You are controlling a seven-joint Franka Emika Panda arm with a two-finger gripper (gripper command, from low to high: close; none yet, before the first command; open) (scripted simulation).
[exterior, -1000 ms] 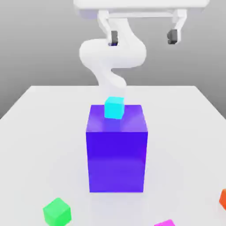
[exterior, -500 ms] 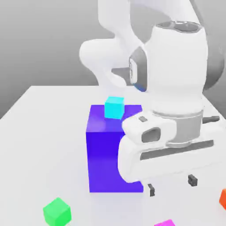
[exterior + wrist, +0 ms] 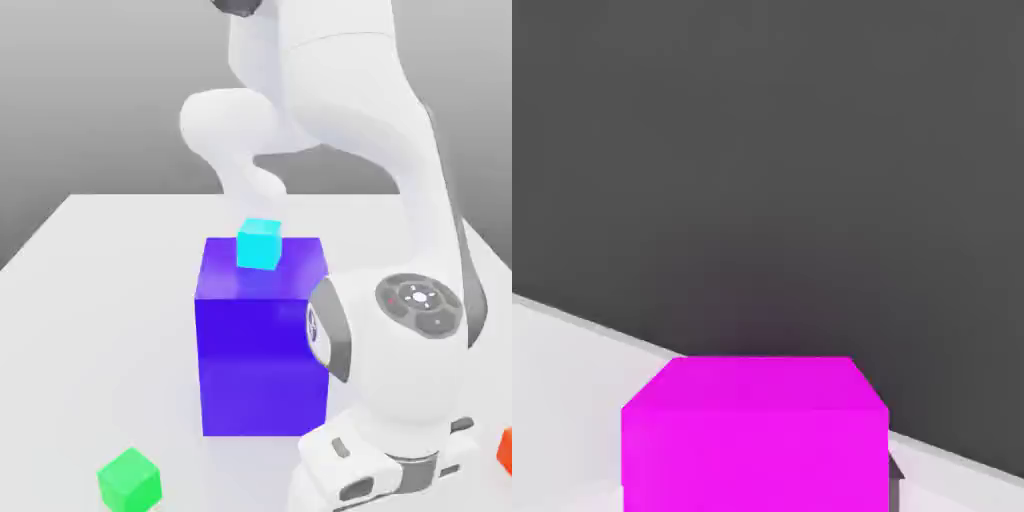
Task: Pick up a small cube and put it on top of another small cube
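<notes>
Glossy blue box (image 3: 262, 365), smooth cyan cube (image 3: 259, 245) on top. Green cube (image 3: 130, 482) off box's front, exterior view's left. Gripper (image 3: 756, 490) closed on magenta cube (image 3: 755, 455), cube partly cut off.

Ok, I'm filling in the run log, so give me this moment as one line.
fingers: shut on magenta cube | cyan cube: on blue block | stack: not yet made

1. Exterior view: raised, set back, facing the arm (image 3: 350, 110) across the table (image 3: 110, 330), angled down.
2. Hand view: very close on the magenta cube (image 3: 755, 455).
3. Shared: probably the table, its edge hard to judge.
</notes>
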